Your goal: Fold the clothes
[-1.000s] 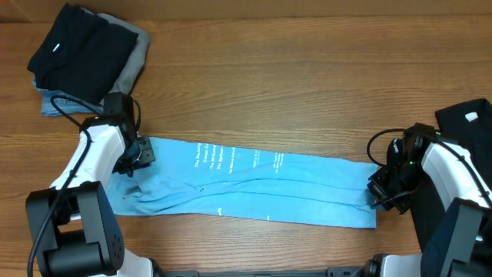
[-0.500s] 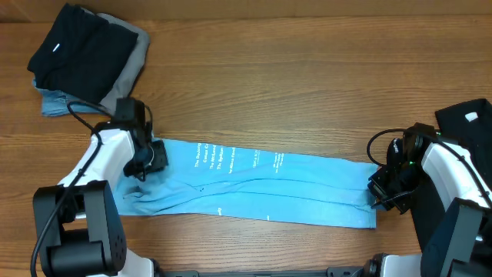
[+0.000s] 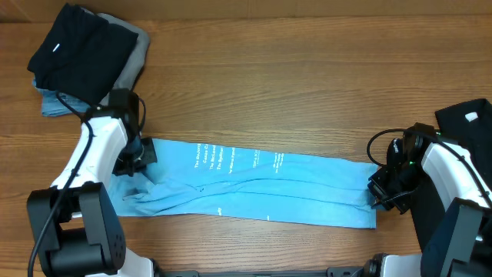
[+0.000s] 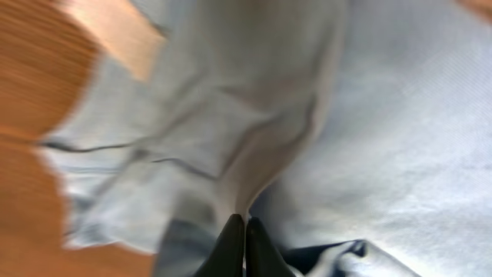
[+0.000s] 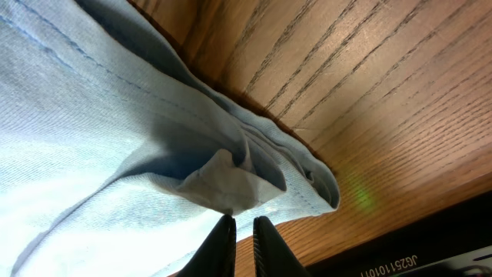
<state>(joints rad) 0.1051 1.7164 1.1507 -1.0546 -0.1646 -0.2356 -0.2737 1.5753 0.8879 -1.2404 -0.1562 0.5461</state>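
Light blue T-shirt (image 3: 254, 185): long axis left-to-right between arms
Left gripper (image 3: 138, 158): pinches its left end
Right gripper (image 3: 378, 191): pinches right end

Light blue T-shirt (image 3: 254, 185), white lettering, mid-frame. Black garment (image 3: 77, 50), white label, upper left, over grey garment (image 3: 134, 65). Brown wood-grain table (image 3: 307, 77). Second black garment (image 3: 461, 119), white label, right edge.
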